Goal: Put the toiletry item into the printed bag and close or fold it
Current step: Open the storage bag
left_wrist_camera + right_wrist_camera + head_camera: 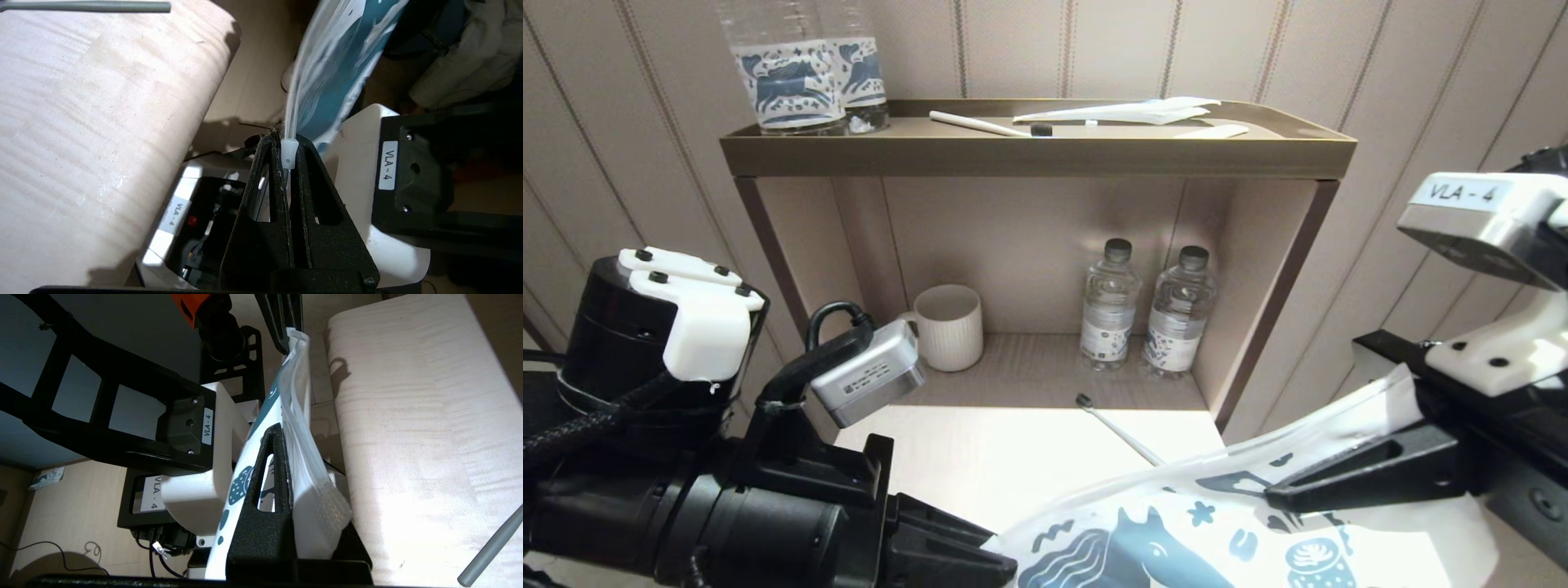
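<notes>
Right now you have the printed bag (pixel 1176 531) stretched in the air between both arms, just off the near edge of the pale surface (pixel 1013 457): your left gripper (pixel 288 153) is clamped on one end, your right gripper (pixel 291 465) pinches the other. Your toothbrush (pixel 1117 429) lies apart on that surface.

White printed bag (pixel 1258 523) bears dark blue horse and cup motifs.
</notes>
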Available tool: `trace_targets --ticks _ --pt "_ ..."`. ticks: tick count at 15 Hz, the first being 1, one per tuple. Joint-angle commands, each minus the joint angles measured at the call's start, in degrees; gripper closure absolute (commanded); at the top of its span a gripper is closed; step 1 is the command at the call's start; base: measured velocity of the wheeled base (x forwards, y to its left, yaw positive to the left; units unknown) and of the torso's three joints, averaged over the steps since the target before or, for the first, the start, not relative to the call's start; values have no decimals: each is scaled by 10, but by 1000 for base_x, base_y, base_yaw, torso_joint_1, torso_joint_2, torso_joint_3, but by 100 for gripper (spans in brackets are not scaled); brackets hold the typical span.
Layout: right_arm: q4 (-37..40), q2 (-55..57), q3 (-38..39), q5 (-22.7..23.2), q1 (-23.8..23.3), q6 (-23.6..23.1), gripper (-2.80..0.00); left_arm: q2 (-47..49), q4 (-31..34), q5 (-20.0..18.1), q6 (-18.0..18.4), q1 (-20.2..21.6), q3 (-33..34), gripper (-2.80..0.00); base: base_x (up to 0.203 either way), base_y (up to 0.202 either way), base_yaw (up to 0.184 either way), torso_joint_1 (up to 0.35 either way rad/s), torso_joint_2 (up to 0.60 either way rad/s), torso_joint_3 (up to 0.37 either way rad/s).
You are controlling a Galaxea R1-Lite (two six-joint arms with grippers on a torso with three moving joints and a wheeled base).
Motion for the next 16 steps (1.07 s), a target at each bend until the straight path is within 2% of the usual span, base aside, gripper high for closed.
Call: trace_targets --ticks 1,3,4,9,13,15,16 --pt "-4 3 -8 3 3 -1 0 16 -13 -18 0 -1 -6 0 0 0 0 0 0 0" --pt "-11 4 -2 3 3 -1 0 20 -21 -20 0 -1 -9 0 0 0 0 0 0 0" --pt "-12 5 1 3 3 -1 0 19 -21 -20 1 -2 -8 -280 0 0 0 0 0 0" --pt "-15 -5 14 13 -9 0 0 8 -22 -21 -3 3 -7 -280 0 0 0 0 0 0" --pt "-52 -7 24 13 -25 3 0 -10 -22 -23 -3 58 17 -280 0 0 0 0 0 0" --pt "-52 -7 24 13 -26 9 0 -29 -22 -27 -3 102 28 -280 0 0 0 0 0 0" --pt "-53 -6 24 15 -26 16 0 -37 -22 -40 -3 126 35 -280 0 0 0 0 0 0"
